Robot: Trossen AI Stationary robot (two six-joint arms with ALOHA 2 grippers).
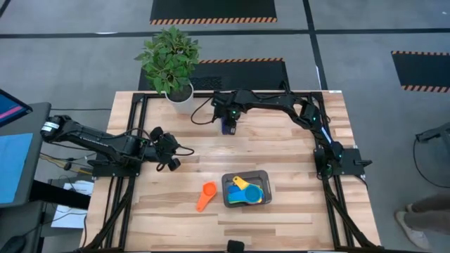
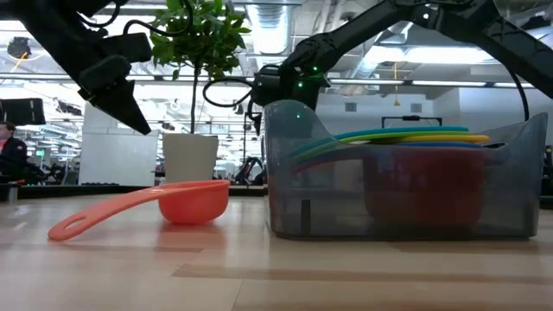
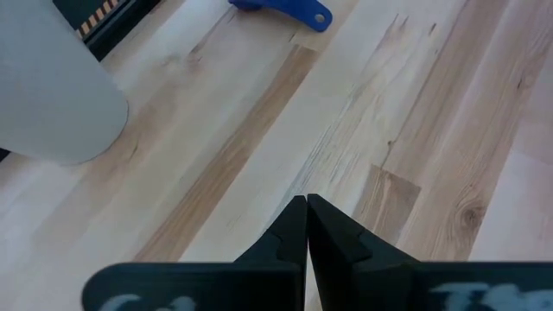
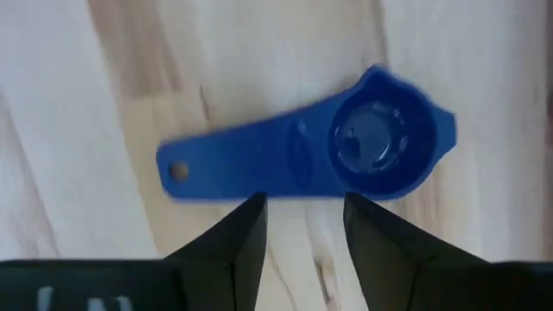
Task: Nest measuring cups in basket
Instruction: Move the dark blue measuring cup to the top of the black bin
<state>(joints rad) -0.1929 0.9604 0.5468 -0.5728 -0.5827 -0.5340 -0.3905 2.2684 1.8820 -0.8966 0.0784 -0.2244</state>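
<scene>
Near the desk's [image 1: 281, 211] far edge, right gripper [image 4: 302, 226] hovering spread over one dark blue cup [image 4: 311, 155], left gripper [image 3: 307, 226] waiting clenched, one orange cup [image 1: 207, 195] lying beside the basket [image 1: 246, 175].

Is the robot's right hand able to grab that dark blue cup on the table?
Probably yes. The right hand is open and sits right over the dark blue cup, which lies alone on the bare table. Nothing is in the way, and the fingers point toward its handle.

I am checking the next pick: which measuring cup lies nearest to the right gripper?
The dark blue cup, alone beside the plant pot, directly under the right gripper.
</scene>
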